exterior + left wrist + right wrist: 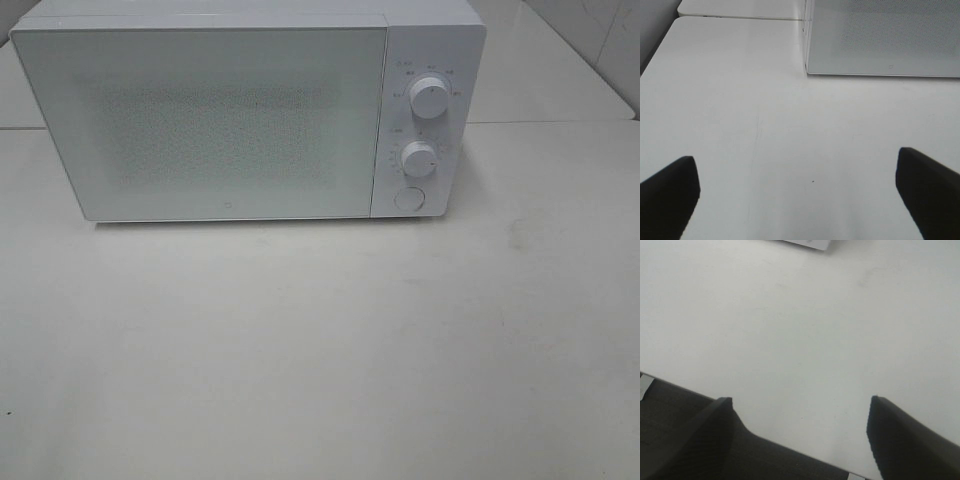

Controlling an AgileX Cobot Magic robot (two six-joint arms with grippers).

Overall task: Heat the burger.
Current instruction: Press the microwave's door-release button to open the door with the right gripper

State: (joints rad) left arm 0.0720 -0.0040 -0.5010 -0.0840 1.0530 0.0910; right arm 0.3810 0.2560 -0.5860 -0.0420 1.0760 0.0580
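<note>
Closest to me, the left jaws are standing wide apart over the bare white counter [320, 350], with nothing between their dark fingers [670, 200]. The right jaws are also standing well open and gripping nothing. One of their fingers [905, 440] is hanging past the counter's front edge, the edge farthest from the microwave [240, 115].

Only the right wrist view is showing what lies beyond that edge: a dark surface [670, 440] that I cannot identify. Only the left wrist view is showing faint scratches on the counter ahead of the microwave's near corner.

Farther out, the microwave is sitting on the counter with its door [200, 120] closed. Its pale, speckled front is hiding the inside. The high camera alone is giving me the control panel beside the door: an upper knob [429, 97], a lower knob [419, 158] and a round button [408, 198] beneath them. The markings around the knobs are too small to read.

Behind the microwave a second counter [560, 80] is butting against this one, and a white tiled wall [600, 30] is closing off the far corner.

The burger is not showing in any view, so I cannot tell where it is.
</note>
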